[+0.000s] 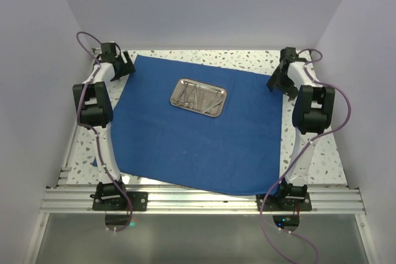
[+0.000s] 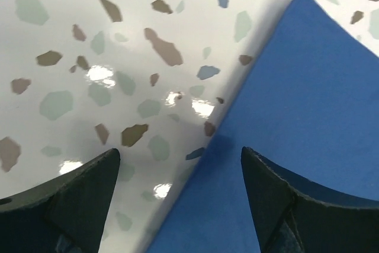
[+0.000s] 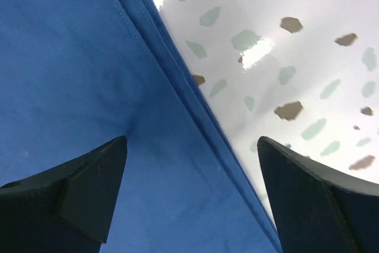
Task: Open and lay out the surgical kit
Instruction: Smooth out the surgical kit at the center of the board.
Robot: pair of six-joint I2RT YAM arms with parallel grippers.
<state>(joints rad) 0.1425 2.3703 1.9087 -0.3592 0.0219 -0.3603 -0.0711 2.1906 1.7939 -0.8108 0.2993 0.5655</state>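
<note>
The royal-blue cloth (image 1: 198,134) lies spread flat over the table. The steel tray (image 1: 198,96) sits on its far middle, with thin steel instruments (image 1: 197,95) inside. My left gripper (image 1: 122,66) is open at the cloth's far left corner; in the left wrist view the cloth edge (image 2: 284,117) runs between its fingers (image 2: 89,194). My right gripper (image 1: 279,78) is open at the cloth's far right edge; the right wrist view shows the cloth's layered edge (image 3: 177,87) between its fingers (image 3: 308,194).
The speckled white tabletop (image 1: 309,153) shows around the cloth. Plain walls (image 1: 204,4) close in the back and sides. An aluminium rail (image 1: 204,201) with both arm bases runs along the near edge. Purple cables (image 1: 346,109) loop beside each arm.
</note>
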